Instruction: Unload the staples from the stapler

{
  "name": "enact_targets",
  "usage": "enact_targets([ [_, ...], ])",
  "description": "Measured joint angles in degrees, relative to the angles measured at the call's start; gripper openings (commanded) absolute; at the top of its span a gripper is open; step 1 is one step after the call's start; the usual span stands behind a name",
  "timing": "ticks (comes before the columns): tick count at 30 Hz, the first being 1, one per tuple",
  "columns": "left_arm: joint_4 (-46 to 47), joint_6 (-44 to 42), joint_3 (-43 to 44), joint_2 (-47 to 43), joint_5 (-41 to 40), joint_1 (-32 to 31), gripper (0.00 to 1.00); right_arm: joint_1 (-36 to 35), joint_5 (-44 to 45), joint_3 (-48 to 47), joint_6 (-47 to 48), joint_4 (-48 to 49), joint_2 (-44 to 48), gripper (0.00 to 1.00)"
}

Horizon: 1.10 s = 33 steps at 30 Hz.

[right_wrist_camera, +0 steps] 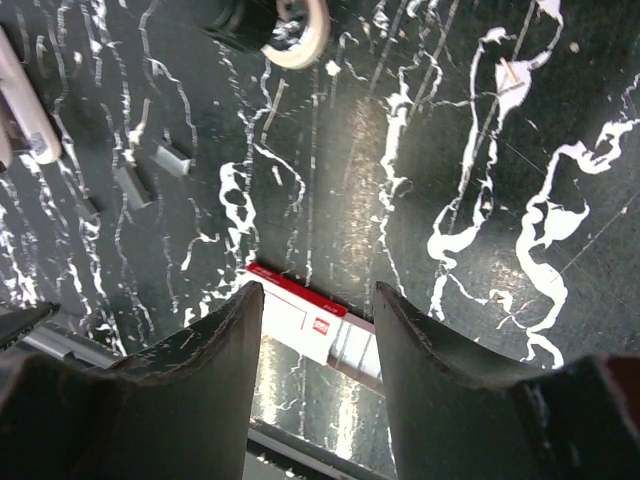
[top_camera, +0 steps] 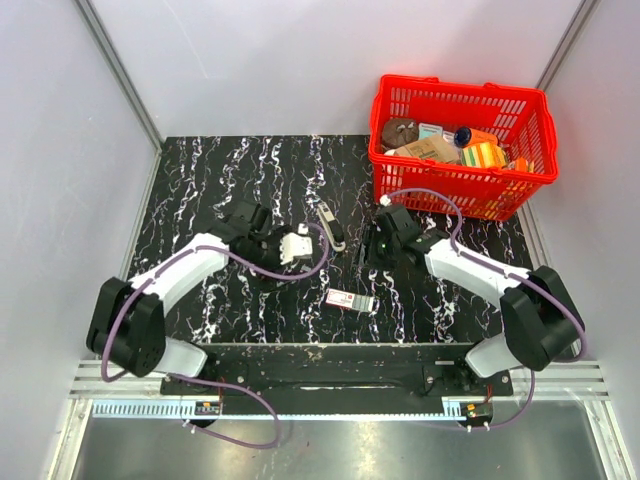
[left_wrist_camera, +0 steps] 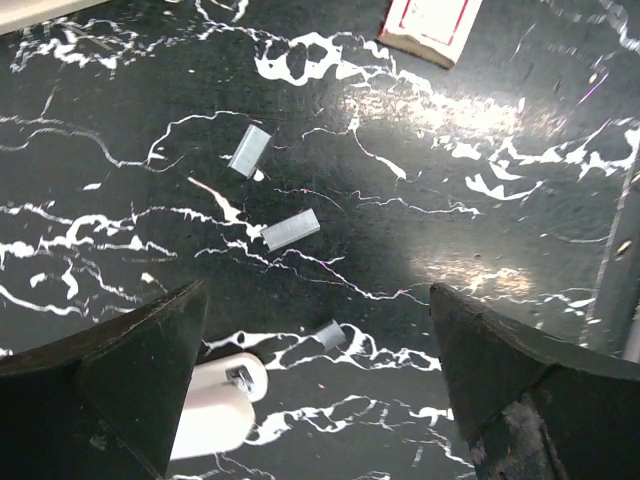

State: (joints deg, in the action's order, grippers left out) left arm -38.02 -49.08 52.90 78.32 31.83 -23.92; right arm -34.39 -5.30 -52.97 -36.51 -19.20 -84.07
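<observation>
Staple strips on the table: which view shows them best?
Left wrist: three strips lie close and sharp on the table. Right wrist shows some, smaller and dimmer, at its left. Top view: too small to tell.

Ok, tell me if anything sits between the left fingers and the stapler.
Nothing visible blocks it. In the top view the stapler lies under the open left fingers, with no object between them. Only loose staple strips lie flat on the table nearby.

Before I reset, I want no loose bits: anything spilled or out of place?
Yes. Three short staple strips lie scattered loose on the table, apart from each other, near the red-and-white box.
</observation>
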Motion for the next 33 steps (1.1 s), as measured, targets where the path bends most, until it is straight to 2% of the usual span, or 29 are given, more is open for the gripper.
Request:
enact_targets([
  [6, 0.28, -11.61, 2.32, 9.77, -5.53, -2.91, 0.97, 0.0, 1.6, 5.09, -0.26, 4.13, 0.98, 0.54],
  [12, 1.57, -17.14, 4.74, 17.22, -10.01, -4.39, 0.96, 0.02, 2.86, 6.23, 0.2, 6.91, 4.2, 0.54],
  [18, 2.03, -17.55, 6.23, 19.74, -10.86, -5.55, 0.94, 0.02, 2.86, 6.29, 0.66, 8.63, 4.26, 0.54],
  [24, 2.62, -16.79, 8.24, 21.4, -10.82, -5.81, 0.82, 0.02, 2.86, 6.34, 0.79, 8.92, 4.26, 0.52],
  [33, 3.26, -15.06, 8.98, 22.29, -10.43, -5.81, 0.73, 0.02, 2.84, 6.51, 0.85, 9.07, 4.26, 0.46],
])
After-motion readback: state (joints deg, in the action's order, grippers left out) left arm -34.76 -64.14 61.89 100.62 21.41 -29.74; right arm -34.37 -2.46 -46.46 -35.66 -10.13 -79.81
